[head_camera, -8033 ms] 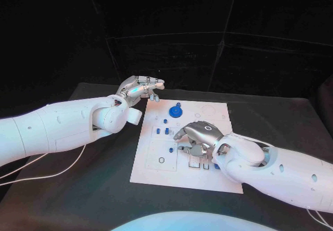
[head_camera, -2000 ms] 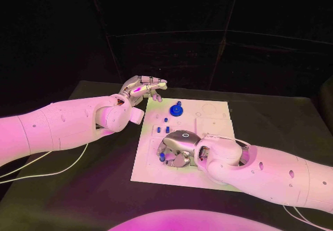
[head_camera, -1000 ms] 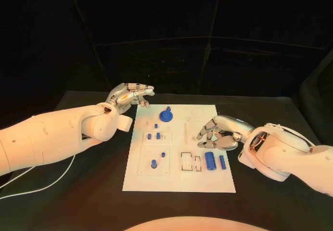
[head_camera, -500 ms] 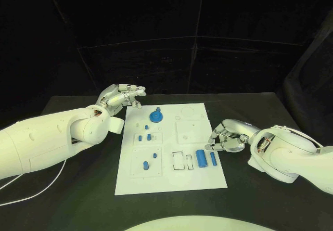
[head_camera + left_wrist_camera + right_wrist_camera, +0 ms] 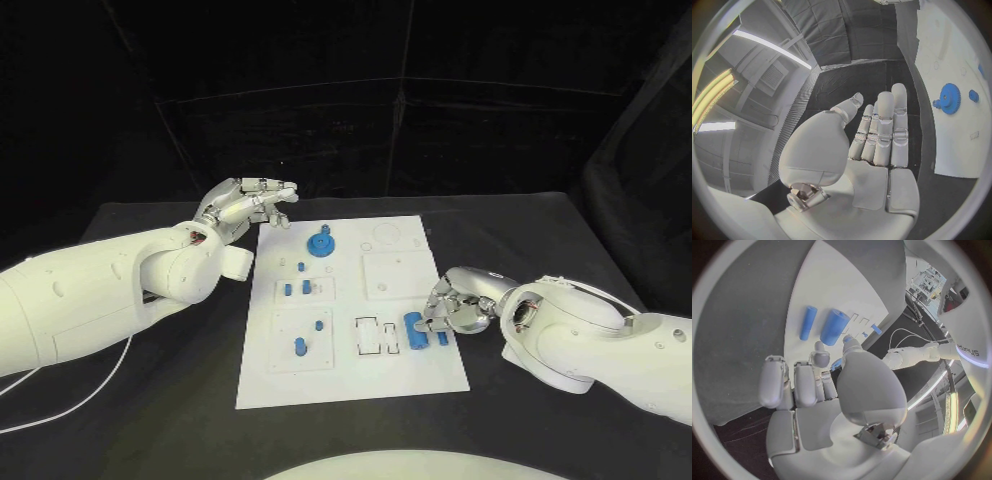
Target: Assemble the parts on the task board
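Lying just beyond right fingers [image 5: 819,360], seemingly: cylinders [image 5: 834,327].

the left arm reaches in from the left, its left hand [image 5: 248,203] raised with palm inward, fingers [image 5: 886,125] held straight and close together, holding nothing. the right arm comes in low from the right; the right hand [image 5: 459,305] is down near the surface, fingers [image 5: 795,382] curled in, holding nothing that i can see.
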You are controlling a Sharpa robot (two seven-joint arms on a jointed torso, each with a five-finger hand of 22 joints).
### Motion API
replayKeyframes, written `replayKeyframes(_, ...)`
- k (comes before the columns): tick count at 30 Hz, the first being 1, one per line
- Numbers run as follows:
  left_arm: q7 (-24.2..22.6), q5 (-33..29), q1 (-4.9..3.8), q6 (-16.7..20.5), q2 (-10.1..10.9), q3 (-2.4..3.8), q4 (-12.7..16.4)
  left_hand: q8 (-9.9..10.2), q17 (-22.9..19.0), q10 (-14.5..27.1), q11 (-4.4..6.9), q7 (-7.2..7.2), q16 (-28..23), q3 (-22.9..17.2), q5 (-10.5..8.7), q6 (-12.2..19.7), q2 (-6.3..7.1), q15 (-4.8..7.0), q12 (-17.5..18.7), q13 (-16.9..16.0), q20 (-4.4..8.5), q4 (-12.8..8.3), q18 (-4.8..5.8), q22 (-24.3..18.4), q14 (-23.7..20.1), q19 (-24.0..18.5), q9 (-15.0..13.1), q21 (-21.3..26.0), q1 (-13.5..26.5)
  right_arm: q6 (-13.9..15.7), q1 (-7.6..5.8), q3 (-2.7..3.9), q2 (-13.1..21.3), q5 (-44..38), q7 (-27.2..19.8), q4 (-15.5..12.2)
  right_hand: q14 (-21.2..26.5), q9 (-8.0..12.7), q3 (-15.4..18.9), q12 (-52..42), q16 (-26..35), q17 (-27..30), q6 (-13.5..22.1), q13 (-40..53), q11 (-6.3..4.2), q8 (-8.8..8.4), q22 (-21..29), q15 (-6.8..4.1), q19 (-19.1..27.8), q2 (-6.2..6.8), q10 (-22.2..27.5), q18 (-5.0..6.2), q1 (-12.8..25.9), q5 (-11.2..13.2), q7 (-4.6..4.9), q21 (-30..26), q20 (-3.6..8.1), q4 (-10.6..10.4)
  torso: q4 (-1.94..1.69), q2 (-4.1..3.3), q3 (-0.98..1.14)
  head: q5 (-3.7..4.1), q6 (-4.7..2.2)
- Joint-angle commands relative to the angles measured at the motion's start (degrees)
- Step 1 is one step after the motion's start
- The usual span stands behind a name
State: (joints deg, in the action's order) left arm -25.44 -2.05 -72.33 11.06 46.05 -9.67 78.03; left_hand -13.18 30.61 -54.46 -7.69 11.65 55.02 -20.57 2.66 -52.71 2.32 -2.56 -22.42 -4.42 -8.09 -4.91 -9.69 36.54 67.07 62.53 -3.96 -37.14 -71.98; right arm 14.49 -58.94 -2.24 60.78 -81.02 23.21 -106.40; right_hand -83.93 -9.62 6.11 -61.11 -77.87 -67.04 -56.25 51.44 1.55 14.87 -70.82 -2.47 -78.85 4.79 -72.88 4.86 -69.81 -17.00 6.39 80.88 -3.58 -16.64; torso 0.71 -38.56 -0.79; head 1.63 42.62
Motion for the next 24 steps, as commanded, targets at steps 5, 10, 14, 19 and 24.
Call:
replayKeyframes(5, -0.1, -0.1, -0.07, -0.8, 0.0, 0.05, 0.1, -0.4, -0.1, 0.4, 0.18, -0.01, 0.0, 0.4, 0.15, 0.5, -0.37, -0.04, -0.4, -0.1, -0.25, 0.0, -0.78, -0.1, -0.3, 0.1, 0.0, 0.3, -0.1, -2.4, 0.35, -0.01, -1.1, -1.5, 1.7, 1.0, -2.3, -0.3, 0.7, -1.4, -0.6, -0.6, 0.5, 1.9, 0.05, 0.62, -0.2, -0.04, -0.2, -0.41, -0.6, -0.82, -0.6, 0.2, -0.13, 0.5, -0.27, 0.1, 0.0, -0.04, -0.02, 0.21, 0.11)
replayKeyframes(10, -0.1, -0.1, -0.07, -0.8, 0.0, 0.05, 0.1, -0.4, -0.1, 0.4, 0.18, -0.01, 0.0, 0.4, 0.15, 0.5, -0.37, -0.04, -0.4, -0.1, -0.25, 0.0, -0.78, -0.1, -0.3, 0.1, 0.0, 0.3, -0.1, -2.6, 0.72, -0.01, -2.2, -1.9, 1.6, 1.4, -2.3, -0.3, 0.8, -1.5, -0.7, -0.7, 0.5, 2.1, 0.05, 0.69, -0.2, -0.04, -0.2, -0.46, -0.6, -0.83, -0.6, 0.1, -0.13, 0.5, -0.27, 0.1, 0.05, -0.04, -0.03, 0.14, 0.17)
replayKeyframes(14, -0.1, -0.1, -0.07, -0.8, 0.0, 0.05, 0.1, -0.4, -0.1, 0.4, 0.18, -0.01, 0.0, 0.4, 0.15, 0.5, -0.37, -0.04, -0.4, -0.1, -0.25, 0.0, -0.78, -0.1, -0.3, 0.1, 0.0, 0.3, -0.1, -2.8, 1.09, -0.01, -3.1, -2.0, 1.6, 1.8, -2.3, -0.4, 0.9, -1.6, -0.8, -0.9, 0.6, 2.3, 0.05, 0.83, -0.3, -0.03, -0.2, -0.58, -0.6, -0.83, -0.7, 0.1, -0.13, 0.5, -0.28, 0.1, 0.03, -0.04, -0.07, 0.17, 0.24)
replayKeyframes(19, -0.1, -0.1, -0.07, -0.8, 0.0, 0.05, 0.2, -0.4, -0.1, 0.4, 0.18, -0.01, 0.0, 0.4, 0.15, 0.5, -0.37, -0.04, -0.4, -0.1, -0.25, 0.0, -0.78, -0.1, -0.3, 0.1, 0.0, 0.3, -0.1, -4.0, 1.44, -0.01, -4.0, -2.8, 2.2, 2.8, -2.3, -0.6, 1.2, -1.9, -0.9, -1.1, 0.3, 2.9, -0.04, 1.4, -0.3, -0.08, -0.2, -1.04, -0.6, -0.84, -0.9, -0.2, -0.28, 0.6, -0.28, 0.1, -0.06, 0.0, -0.13, 0.18, 0.25)
replayKeyframes(24, -0.1, -0.1, -0.07, -0.9, 0.2, 0.05, 0.2, -0.4, -0.1, 0.4, 0.18, -0.01, 0.0, 0.4, 0.15, 0.5, -0.37, -0.04, -0.4, -0.1, -0.25, 0.0, -0.78, -0.1, -0.3, 0.1, 0.0, 0.3, -0.1, -4.8, 1.69, -0.01, -4.6, -4.8, 4.0, 3.9, -2.3, -1.2, 1.9, -2.1, -0.9, -1.3, -0.9, 3.8, -0.44, 2.56, -0.5, -0.37, -0.2, -1.8, -0.6, -0.85, -1.4, -2.6, -0.76, 0.6, -0.07, 0.1, -0.09, 0.03, -0.16, 0.05, 0.33)
